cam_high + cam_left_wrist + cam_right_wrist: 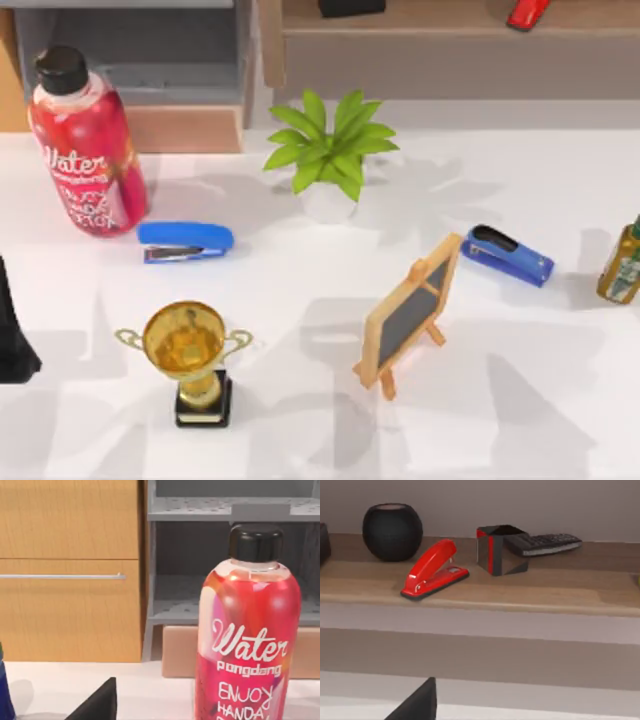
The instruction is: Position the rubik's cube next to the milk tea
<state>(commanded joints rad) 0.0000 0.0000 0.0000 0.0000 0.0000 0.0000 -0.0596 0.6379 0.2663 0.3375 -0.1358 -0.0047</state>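
the white counter [560, 400] carries a glossy red water bottle [85, 145] far left, a framed chalkboard easel [408, 315], a gold trophy [190, 350]. neither a rubik's cube nor milk tea is identifiable, so which arm is nearer is undecidable. left pincer [97, 705], right pincer [417, 702]: opening cannot be told.

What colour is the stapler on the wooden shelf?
Bright red. The stapler shows best in the right wrist view, lying on the shelf.
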